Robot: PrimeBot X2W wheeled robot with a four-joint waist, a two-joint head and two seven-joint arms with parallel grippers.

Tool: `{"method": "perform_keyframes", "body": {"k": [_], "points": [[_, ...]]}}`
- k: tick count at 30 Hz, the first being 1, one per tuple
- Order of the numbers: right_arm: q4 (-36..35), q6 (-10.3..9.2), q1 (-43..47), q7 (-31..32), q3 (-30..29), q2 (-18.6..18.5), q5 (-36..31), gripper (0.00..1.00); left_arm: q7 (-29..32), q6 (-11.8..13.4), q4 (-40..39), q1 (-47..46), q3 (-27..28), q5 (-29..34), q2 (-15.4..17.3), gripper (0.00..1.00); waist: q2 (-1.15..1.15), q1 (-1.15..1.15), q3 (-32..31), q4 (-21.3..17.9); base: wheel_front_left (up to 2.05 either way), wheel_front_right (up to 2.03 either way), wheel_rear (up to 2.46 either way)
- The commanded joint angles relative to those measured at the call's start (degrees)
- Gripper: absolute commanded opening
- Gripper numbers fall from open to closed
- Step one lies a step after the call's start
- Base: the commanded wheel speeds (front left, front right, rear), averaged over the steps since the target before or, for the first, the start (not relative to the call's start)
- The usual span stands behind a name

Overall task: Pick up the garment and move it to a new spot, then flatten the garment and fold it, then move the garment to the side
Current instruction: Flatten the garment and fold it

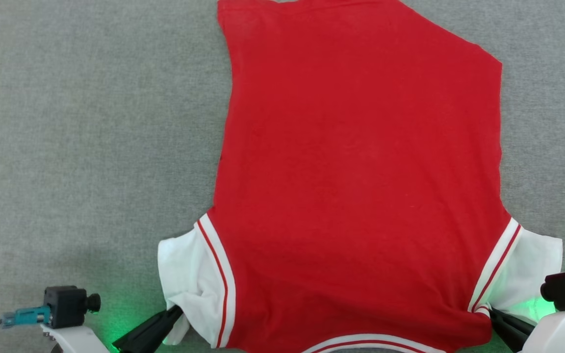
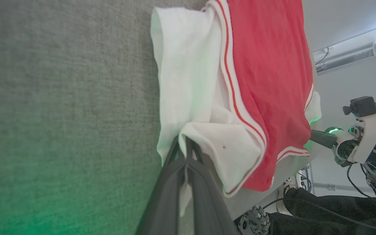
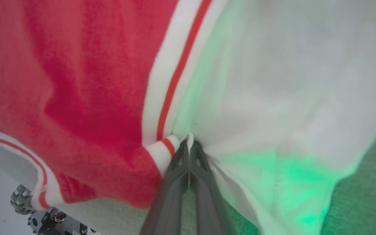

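garment (image 1: 356, 171): flat on grey table (image 1: 91, 122), collar end nearest the robot
left gripper (image 1: 175, 313): pinching left sleeve (image 1: 184, 269)
right gripper (image 1: 493, 313): pinching right sleeve (image 1: 532, 269) at the seam
step: flattening, probably
next: right gripper lets go and moves away, left still holds its sleeve

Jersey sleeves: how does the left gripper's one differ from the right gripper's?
The left-side sleeve is bunched and folded over; the right-side sleeve lies flatter. The left-side sleeve is pinched in plain white cloth by the left gripper; the right-side sleeve, beside its striped trim, by the right gripper. Both sleeves are white, each held by shut fingers.
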Motion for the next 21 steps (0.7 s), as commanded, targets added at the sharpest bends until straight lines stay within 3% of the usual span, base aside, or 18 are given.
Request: {"method": "perform_keyframes", "body": {"k": [1,2,3,8,15,21], "points": [[5.20,-0.97,-0.55,0.11,2.87,1.29,-1.46,0.43,-0.15,0.13,0.33,-0.52,-0.45,-0.32,-0.28,0.00,0.00,0.00,-0.29,-0.29,0.00,0.00,0.00],[4.75,-0.97,-0.58,-0.31,2.83,1.22,-1.51,0.95,-0.39,0.13,0.42,-0.50,-0.67,-0.48,-0.19,0.00,0.00,0.00,-0.48,-0.50,0.00,0.00,0.00],[3.70,-0.96,-0.58,-0.60,2.90,1.08,-1.42,1.00,-0.66,0.13,0.46,-0.39,-0.80,-0.61,-0.05,0.00,0.00,0.00,-0.72,-0.74,0.00,0.00,0.00],[-4.86,-0.95,0.38,-0.69,-1.47,-1.07,-0.90,1.00,-1.55,0.13,-0.13,1.00,-1.27,-0.87,0.62,0.00,0.00,0.00,-2.05,-1.73,0.00,0.00,0.00],[-19.05,-0.53,-1.20,6.56,-10.08,-2.05,2.76,1.00,-2.13,0.13,-2.19,0.47,-1.73,-0.02,0.67,0.00,0.00,0.00,-2.17,-1.04,0.00,0.00,0.00],[-19.36,-0.53,-14.37,15.15,-14.52,-4.22,3.60,1.00,-2.22,0.13,-3.69,-2.62,-2.95,1.35,0.07,0.00,0.00,0.00,0.56,1.39,0.00,0.00,0.00]]}}
